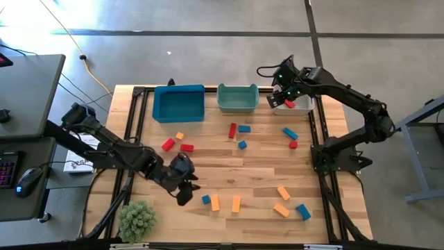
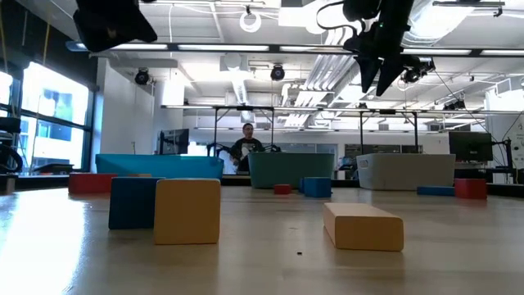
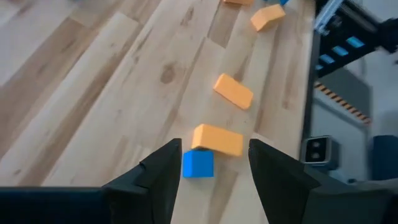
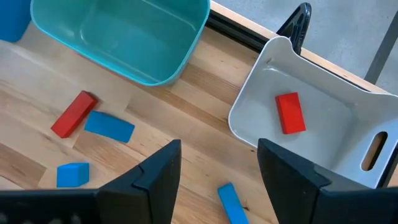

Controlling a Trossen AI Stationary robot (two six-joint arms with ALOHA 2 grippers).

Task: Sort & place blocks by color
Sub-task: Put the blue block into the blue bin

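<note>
Left hand [image 3: 211, 171] hovers well above the front of the worktop [image 1: 257, 173], fingers spread and holding nothing, and right between them in my wrist view sits a small blue cube [image 3: 198, 164] touching an orange bar [image 3: 217, 138]. Beyond those, three more orange bars [image 3: 233, 91] run on toward the worktop's edge.

My right hand [image 4: 217, 165] hangs high at the back, fingers apart and empty too, just above the near rim of the white bin [image 4: 323, 124]. One red block [image 4: 290, 112] lies flat inside that bin. Beside it is the teal bin [image 4: 124, 37], and the blue bin [image 1: 178, 103] stands further along the back edge.

Out on the wood between the bins and me: a red bar [image 4: 73, 114] touching a blue bar [image 4: 109, 126], a blue cube [image 4: 72, 174] near them, another blue bar [image 4: 231, 202] under my right hand. From above, more red blocks [image 1: 168, 144] lie ahead of the blue bin.

A person [image 2: 247, 147] shows far behind the worktop.
</note>
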